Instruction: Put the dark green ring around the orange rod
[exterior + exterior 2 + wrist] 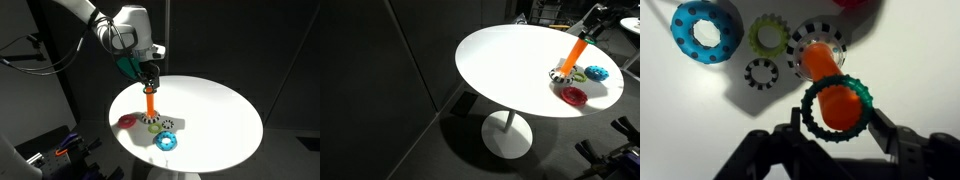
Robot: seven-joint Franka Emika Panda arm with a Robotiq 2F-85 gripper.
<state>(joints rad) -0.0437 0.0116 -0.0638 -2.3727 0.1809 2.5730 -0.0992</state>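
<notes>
In the wrist view the gripper [838, 124] pinches the dark green ring [811, 108] just over the orange rod [818, 60], whose tip shows through its hole, while beyond the rod's base a yellow-green ring [768, 35] and a blue ring [705, 30] lie on the white table [680, 115].

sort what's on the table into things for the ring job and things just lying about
For the job: dark green ring, orange rod.
Lying about: blue ring, yellow-green ring, red ring, small black-and-white toothed ring.
</notes>
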